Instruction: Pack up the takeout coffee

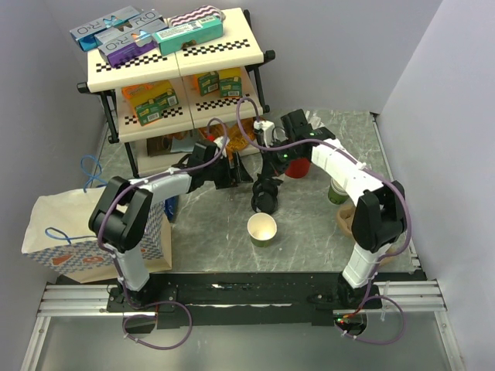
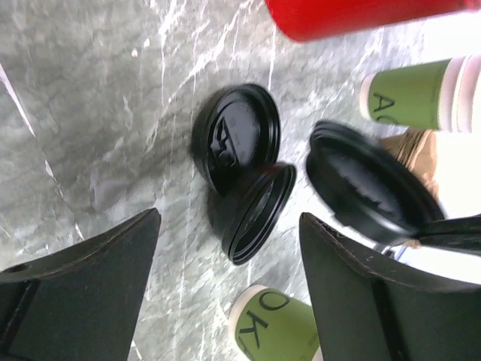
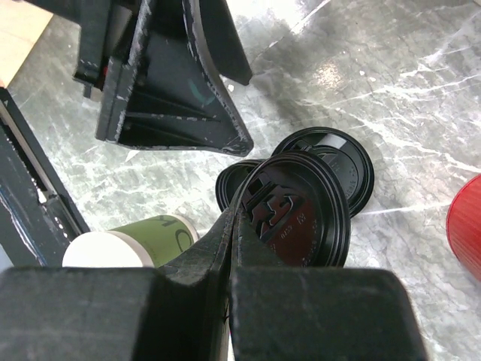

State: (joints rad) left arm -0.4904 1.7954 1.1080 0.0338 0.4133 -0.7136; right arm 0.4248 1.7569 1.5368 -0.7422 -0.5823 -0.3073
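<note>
A small green paper cup [image 1: 261, 229], cream inside and open-topped, stands upright at the table's middle. It also shows in the left wrist view [image 2: 276, 325] and the right wrist view [image 3: 154, 235]. My right gripper [image 3: 239, 218] is shut on the rim of a round black lid [image 3: 301, 210] and holds it tilted above two more black lids [image 3: 342, 150] lying on the table. In the top view the right gripper [image 1: 271, 175] is behind the cup. My left gripper [image 2: 229, 218] is open and empty, low over the table lids [image 2: 237, 135]; it sits left of them [image 1: 234, 171].
A red cup [image 1: 298, 165] stands behind the lids. A second green cup [image 1: 338, 191] stands at the right beside a brown object. A paper bag [image 1: 85, 236] lies at the left. A shelf rack [image 1: 174, 73] with boxes stands at the back.
</note>
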